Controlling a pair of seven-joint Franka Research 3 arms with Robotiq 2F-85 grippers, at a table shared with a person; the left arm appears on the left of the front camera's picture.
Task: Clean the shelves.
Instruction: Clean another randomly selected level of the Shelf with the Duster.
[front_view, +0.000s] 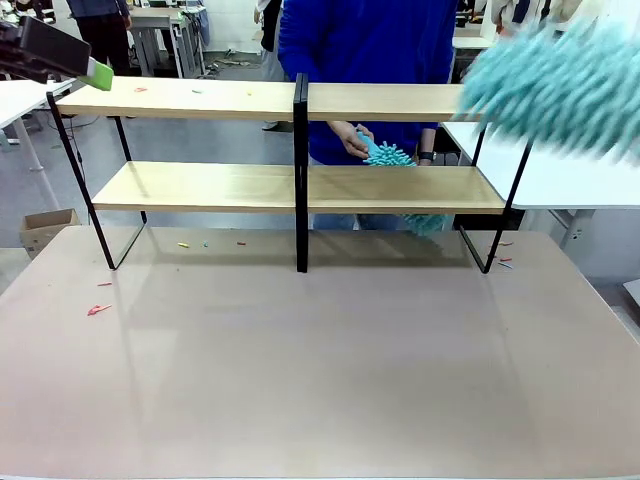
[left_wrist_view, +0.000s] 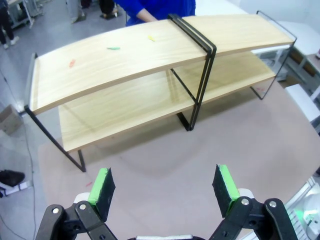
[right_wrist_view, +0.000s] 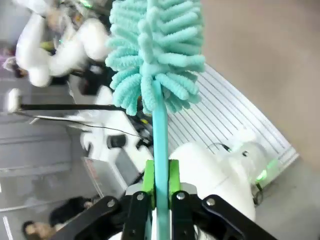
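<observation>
The surface (front_view: 320, 380) is spread beneath and in front of the shelves (front_view: 200, 99), which are stood across its far half. Dusting is judged to be in hand, with the top board not yet touched by the robot's tool. 2 long pale wooden boards are carried on a thin black frame and split by 1 black centre post. The wood looks smooth and flat.

Behind the shelves a person (front_view: 365, 60) in blue is stood. A hand (front_view: 350, 140) and a second teal duster (front_view: 392, 155) are seen at the back edge of the lower board, right of the post. The robot's own teal duster (front_view: 560, 85) is seen, blurred, above the right end of the shelves. Its handle is clamped between the right fingers (right_wrist_view: 149, 176). The left fingers (left_wrist_view: 103, 184) are spread wide apart, with nothing between them, above and in front of the shelves' left end.

For the next move, the head would need to be lowered onto the top board and swept along it. A few small coloured scraps (left_wrist_view: 113, 48) are scattered on that board's left half.
</observation>
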